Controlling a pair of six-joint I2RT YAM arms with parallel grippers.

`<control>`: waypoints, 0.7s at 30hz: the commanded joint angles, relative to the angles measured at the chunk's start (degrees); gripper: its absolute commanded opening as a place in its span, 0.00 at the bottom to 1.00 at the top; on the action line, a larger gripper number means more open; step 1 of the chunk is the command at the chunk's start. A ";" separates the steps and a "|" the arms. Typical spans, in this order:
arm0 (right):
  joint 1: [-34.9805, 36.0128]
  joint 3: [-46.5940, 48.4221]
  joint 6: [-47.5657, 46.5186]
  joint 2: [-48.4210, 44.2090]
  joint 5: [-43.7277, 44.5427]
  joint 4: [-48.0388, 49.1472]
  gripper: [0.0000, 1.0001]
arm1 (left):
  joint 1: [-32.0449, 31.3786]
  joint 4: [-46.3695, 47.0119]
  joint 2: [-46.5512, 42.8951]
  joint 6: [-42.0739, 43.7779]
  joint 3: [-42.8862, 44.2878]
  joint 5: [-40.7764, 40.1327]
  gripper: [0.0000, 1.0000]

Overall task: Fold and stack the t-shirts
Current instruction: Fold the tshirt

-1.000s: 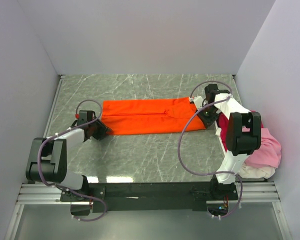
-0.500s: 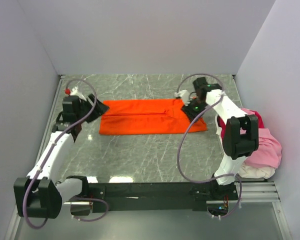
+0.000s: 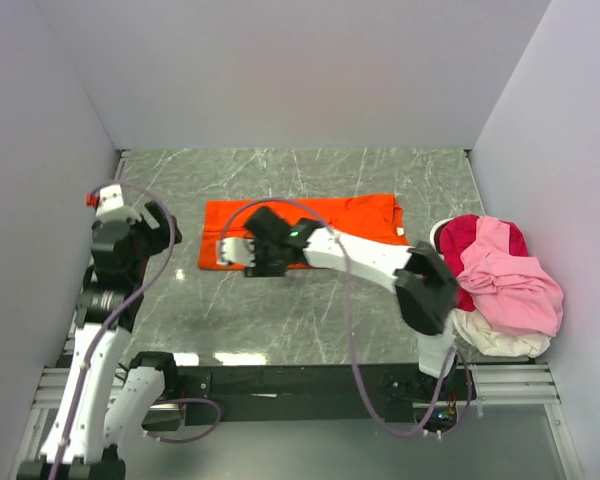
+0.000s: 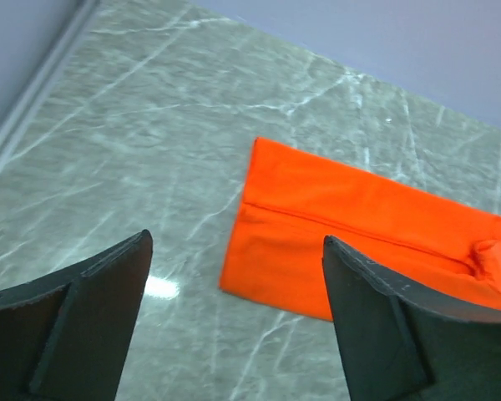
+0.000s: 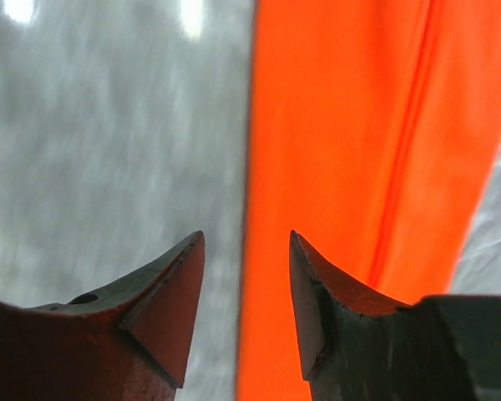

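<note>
- Orange shirt [image 3: 325, 213] lies flat at the centre of the table [image 3: 280, 315], folded into a long strip running 9 to 3 o'clock.
- Pile at 3–4 o'clock, by the table's right edge and apart from the strip: red shirt [image 3: 462, 240] on the far side, pink shirt [image 3: 515, 285] bunched on top, white shirt [image 3: 492, 338] at the near side.
- Left gripper [image 4: 236, 242]: released, fingers spread wide with nothing between them.
  - It is held high off the table and looks down at the strip's 9 o'clock end without touching it.
- Right gripper [image 5: 246, 238]: released, with a moderate gap and no cloth in it.
  - Its tips straddle one long edge of the strip, one finger over bare table and the other over orange. I cannot tell whether it touches the cloth.
- Top view only:
  - It alone shows the pile and both arms, the left elbow cut off by the bottom edge.
  - The left arm rises from its base at 7 o'clock, steep along the left edge, with the wrist at 9 o'clock.
  - The right arm runs from its base at 5 o'clock, bends at the elbow near 4 o'clock, and stretches its forearm low toward 9 o'clock across the strip's near edge. The gripper is over the strip's near-left part.
- Left wrist view only:
  - A seam line runs the length of the strip.
  - The left end is square-cornered, and the cloth is bunched small toward the far right end.
- Right wrist view only: a close look at the edge and seam, smeared with blur. The left finger is tinted orange-red.
</note>
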 commanded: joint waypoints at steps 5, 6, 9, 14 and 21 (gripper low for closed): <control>5.98 14.24 4.89 14.96 13.84 6.83 0.53 | -0.71 2.11 -12.32 2.93 -6.71 -6.69 0.97; 6.25 15.20 5.42 16.02 14.20 7.01 0.53 | -0.71 2.98 -12.51 3.19 -6.81 -5.91 0.97; 6.95 18.46 7.09 20.84 15.16 6.66 0.53 | -0.71 3.17 -12.34 3.28 -6.37 -4.85 0.97; 7.40 21.89 8.06 24.64 16.48 6.13 0.53 | -0.71 3.08 -12.77 3.10 -6.11 -5.20 0.97; 7.40 19.62 7.62 26.66 16.40 5.34 0.21 | -0.71 3.43 -14.80 3.19 -6.55 -5.55 0.97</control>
